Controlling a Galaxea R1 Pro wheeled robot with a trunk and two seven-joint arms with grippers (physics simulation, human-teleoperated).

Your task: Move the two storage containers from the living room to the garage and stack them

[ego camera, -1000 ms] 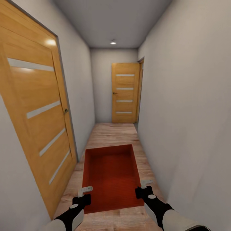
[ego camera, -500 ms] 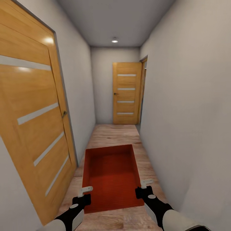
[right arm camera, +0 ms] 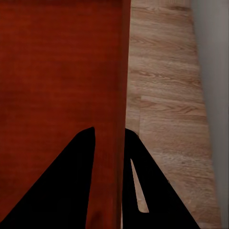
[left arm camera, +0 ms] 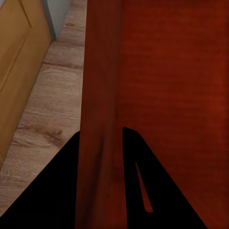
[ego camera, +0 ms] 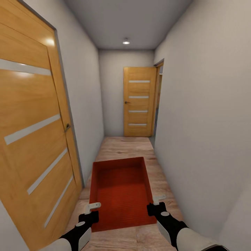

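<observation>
A: What is being held closest to the robot now?

B: The left gripper (ego camera: 92,208) is clamping the left wall of the storage container (ego camera: 120,193), and the right gripper (ego camera: 158,201) is clamping the right wall. In both wrist views a thin red wall is sitting between the two dark fingers, so both claws are grasping the bin, carried low in front over the wood-plank floor (ego camera: 123,148).

A: And what is changing?

B: The whole view is shifting. The side door (ego camera: 33,139) on the left is looking bigger than a second ago, and the far door (ego camera: 139,101) is coming nearer. I think the robot is driving along the corridor, on its way to the garage.

A: How are the surfaces looking?

B: The bin is rectangular, open on top, red-orange, with a finely ribbed bottom. The doors are warm wood with pale horizontal strips, the walls (ego camera: 205,104) plain white.
</observation>
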